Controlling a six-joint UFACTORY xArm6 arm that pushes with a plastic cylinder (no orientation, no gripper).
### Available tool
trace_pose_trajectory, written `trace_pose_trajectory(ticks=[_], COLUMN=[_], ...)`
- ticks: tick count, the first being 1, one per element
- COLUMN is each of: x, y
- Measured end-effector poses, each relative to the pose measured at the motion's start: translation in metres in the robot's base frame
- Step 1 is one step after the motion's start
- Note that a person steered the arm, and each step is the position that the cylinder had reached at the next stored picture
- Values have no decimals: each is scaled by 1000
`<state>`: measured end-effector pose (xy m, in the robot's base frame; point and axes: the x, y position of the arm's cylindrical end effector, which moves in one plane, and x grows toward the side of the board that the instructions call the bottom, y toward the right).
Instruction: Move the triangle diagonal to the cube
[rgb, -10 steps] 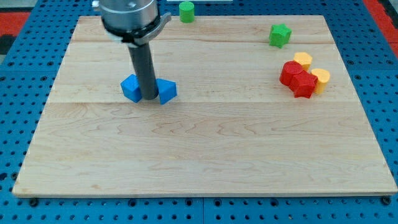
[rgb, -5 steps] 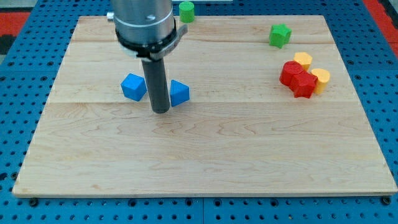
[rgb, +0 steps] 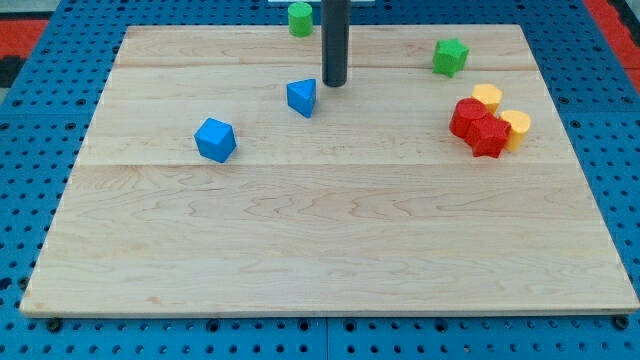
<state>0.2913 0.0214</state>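
Note:
A blue cube (rgb: 215, 139) sits on the wooden board at the view's left of centre. A blue triangle (rgb: 302, 97) lies up and to the right of the cube, well apart from it. My tip (rgb: 334, 84) stands just to the upper right of the triangle, with a small gap between them. The rod rises straight up and leaves the view at the top.
A green cylinder (rgb: 300, 18) stands at the board's top edge, left of the rod. A green star (rgb: 450, 56) lies at the upper right. Red blocks (rgb: 478, 125) cluster with a yellow hexagon and a yellow heart at the right edge of the board (rgb: 320, 240).
The triangle has moved up and to the right, away from the cube. My tip has gone from between the two blue blocks to the triangle's upper right. The cube has stayed put.

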Motion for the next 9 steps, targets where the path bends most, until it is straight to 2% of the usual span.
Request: trace_pose_trajectory(ticks=[2,3,5,6,8,9], x=[64,68,4,-11,70,89], y=[20,5,-29,-33,-30,-31])
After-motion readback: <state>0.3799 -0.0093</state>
